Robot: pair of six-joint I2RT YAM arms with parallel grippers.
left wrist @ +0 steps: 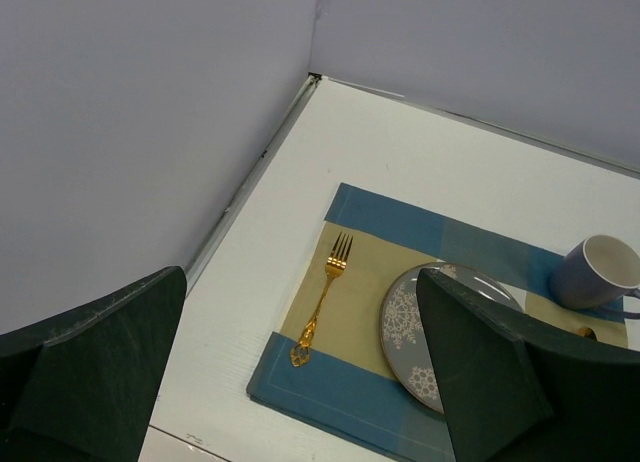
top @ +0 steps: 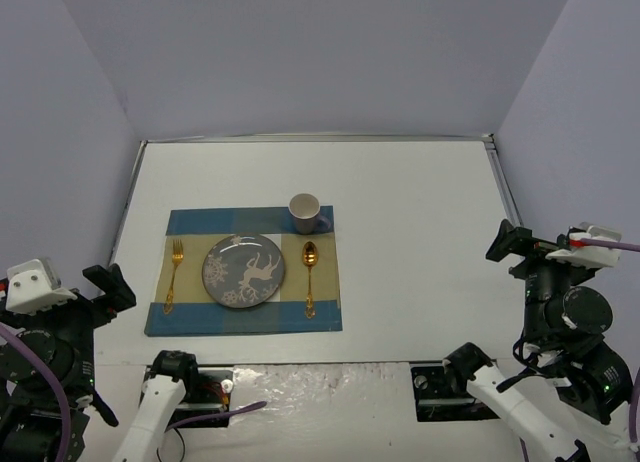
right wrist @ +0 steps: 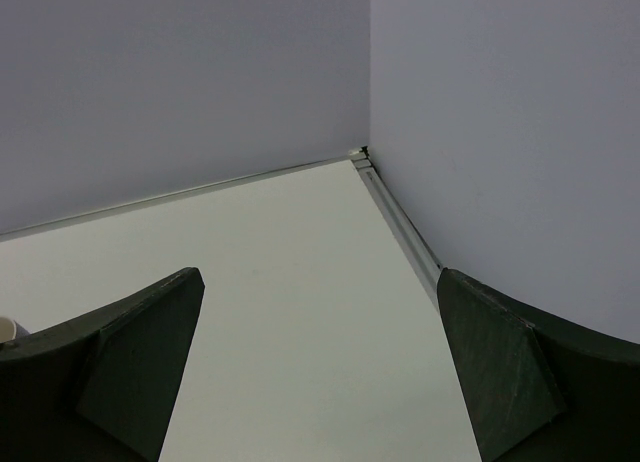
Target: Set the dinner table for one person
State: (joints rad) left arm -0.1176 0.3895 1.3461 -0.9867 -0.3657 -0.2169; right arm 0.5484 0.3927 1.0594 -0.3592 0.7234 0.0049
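Right tool (right wrist: 320, 273) open wide, nothing between the jaws. Two dark green fingers (right wrist: 130, 367) sit in the bottom corners, well apart. Bare white table (right wrist: 260, 232) runs to the far corner. Metal edge strip (right wrist: 400, 232) along its right side. Plain grey walls (right wrist: 180, 82) behind. Pale sliver at left edge, can't tell what.

Overhead camera sits high behind my bases, looking down toward 12 o'clock over the whole dinner table (top: 400, 182). My left wrist camera rides low, facing 11 o'clock; it shares the placemat (left wrist: 400, 217) with overhead. My right wrist camera faces 12 o'clock, at the far-right corner (right wrist: 362, 154).
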